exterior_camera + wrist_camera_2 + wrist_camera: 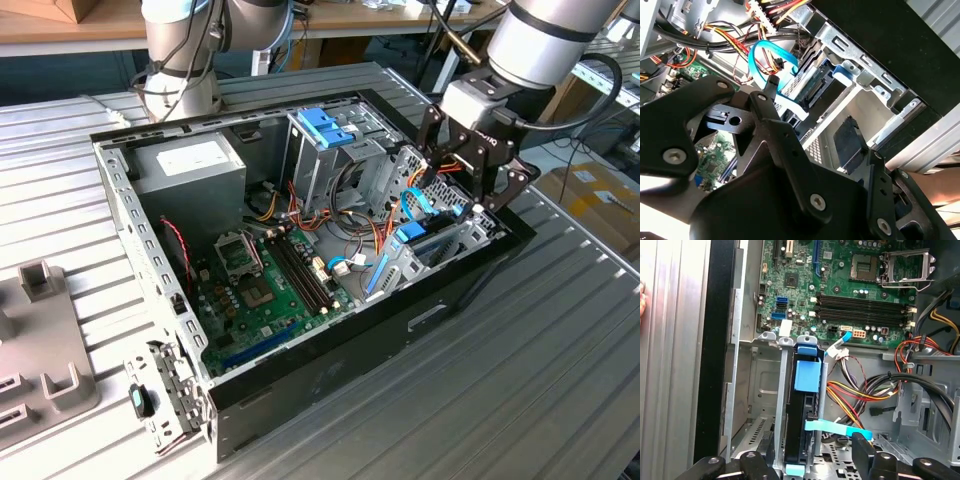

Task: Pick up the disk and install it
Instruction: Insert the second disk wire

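Jaws of the gripper (807,462) apart, straddling the disk (801,432) standing on edge in its bay; looks stiff, heavyish, shock-shy, probably best grabbed by the side rails.

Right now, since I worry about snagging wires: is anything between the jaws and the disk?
A light-blue flat cable runs sideways off the disk, close by one of the open jaws. Otherwise nothing visible stands between them.

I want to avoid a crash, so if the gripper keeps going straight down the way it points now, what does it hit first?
Most likely the disk standing on edge in its metal bay; the gripper hangs right above it at the case's end. The blue cable crosses close by, and depth is hard to judge.
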Controlling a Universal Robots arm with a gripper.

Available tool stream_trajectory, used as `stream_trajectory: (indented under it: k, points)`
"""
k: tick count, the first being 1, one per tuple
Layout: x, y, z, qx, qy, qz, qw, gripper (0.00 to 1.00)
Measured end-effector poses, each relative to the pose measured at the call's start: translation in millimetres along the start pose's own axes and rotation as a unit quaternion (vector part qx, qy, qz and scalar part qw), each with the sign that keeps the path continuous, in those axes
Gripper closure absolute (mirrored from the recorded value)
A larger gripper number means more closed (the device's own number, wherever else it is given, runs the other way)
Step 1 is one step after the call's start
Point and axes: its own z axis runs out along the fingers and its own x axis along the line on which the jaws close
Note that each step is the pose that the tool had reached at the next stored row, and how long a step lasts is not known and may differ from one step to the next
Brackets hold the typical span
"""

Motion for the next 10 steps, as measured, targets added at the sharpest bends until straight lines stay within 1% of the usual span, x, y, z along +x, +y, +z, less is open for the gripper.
stream_trajectory:
  k: [2,6,10]
  points:
    - [0.2,-2.0,0.1,-0.0001,-0.0001,-0.001,1.0,0.29]
    - [0.9,-10.0,0.4,-0.0003,-0.0002,-0.002,1.0,0.29]
    - [1.4,-15.8,0.4,-0.0004,-0.0002,-0.003,1.0,0.29]
